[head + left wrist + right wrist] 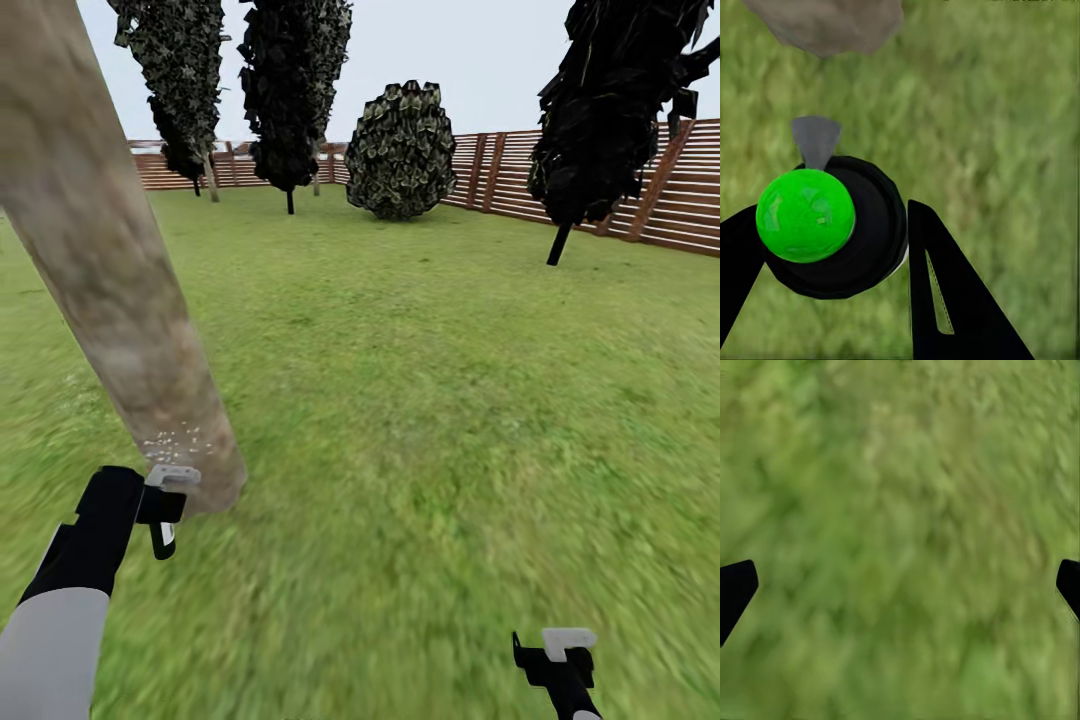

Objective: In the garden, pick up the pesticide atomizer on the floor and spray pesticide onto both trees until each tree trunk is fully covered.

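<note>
A thick pale beige tree trunk (110,280) leans across the left of the head view, its base meeting the grass (420,400). White pesticide specks (175,441) dot the trunk just above its base. My left gripper (160,508) hangs right beside that base, shut on the pesticide atomizer (832,240), a black round body with a bright green cap. Its grey nozzle (815,139) points toward the trunk base (829,26). My right gripper (560,662) is low at the right over bare grass, its fingertips (735,589) wide apart and open.
Open lawn stretches ahead and to the right. Dark-crowned trees (290,90) stand at the back left, and another one (610,110) at the right. A round bush (400,150) sits mid-back. A brown slat fence (690,190) rings the far side.
</note>
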